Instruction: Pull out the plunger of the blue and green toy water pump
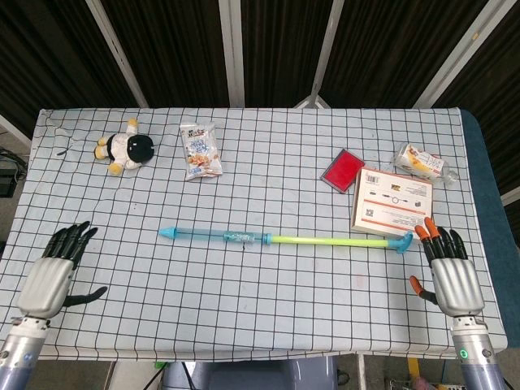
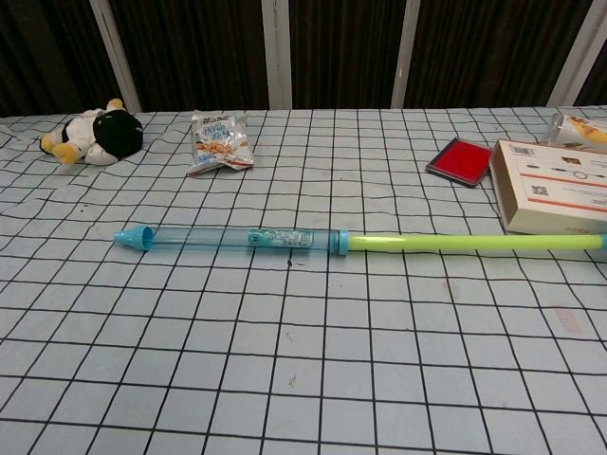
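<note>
Now plunger (image 1: pixel 329 240) drawn out of pump barrel (image 1: pixel 213 236), lying flat.

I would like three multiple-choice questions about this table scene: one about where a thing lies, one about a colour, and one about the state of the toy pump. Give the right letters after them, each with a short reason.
1. Where does the plush cow lie?
A. far left of the table
B. on the cardboard box
C. beside the right hand

2. What colour is the pulled-out plunger rod?
A. red
B. yellow-green
C. black

3. What is the state of the toy water pump?
A. held by both hands
B. standing upright
C. lying flat, plunger out, touched by neither hand

Answers:
1. A: the plush cow lies near the far left edge, left of the snack bag.
2. B: the plunger rod is yellow-green, running out of the blue barrel.
3. C: the toy water pump lies flat; the left hand and right hand are both open and apart from it.
</note>
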